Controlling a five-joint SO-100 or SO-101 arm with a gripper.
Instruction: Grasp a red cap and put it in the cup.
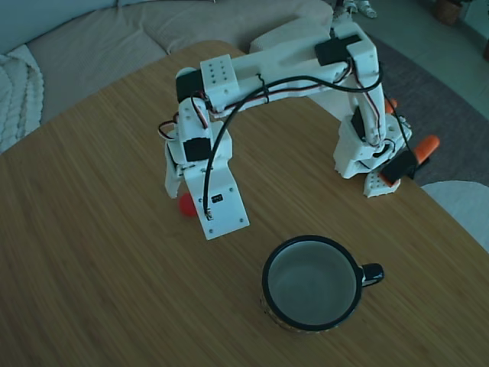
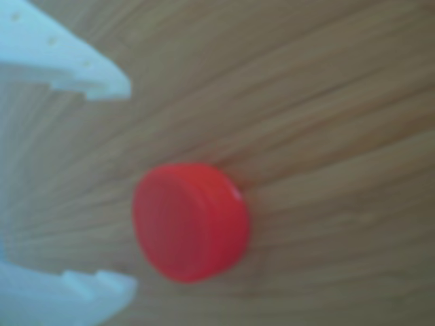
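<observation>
The red cap [image 2: 190, 221] lies flat on the wooden table, close up in the other view. Two white fingertips [image 2: 102, 78] reach in from the left edge, one above and one below the cap; the gripper [image 2: 129, 187] stands open with the cap just beyond the gap between them. In the fixed view only a sliver of the red cap [image 1: 186, 205] shows, behind the white gripper [image 1: 187, 200], which hangs low over the table. The cup [image 1: 312, 282], a mug with a black rim and a pale inside, stands empty to the lower right of the gripper.
The white arm arches over the wooden table [image 1: 92, 252] from its base [image 1: 365, 157] at the right. Orange parts [image 1: 428, 144] stick out beside the base. A beige couch [image 1: 99, 38] runs along the back, and the table's right edge lies close to the base.
</observation>
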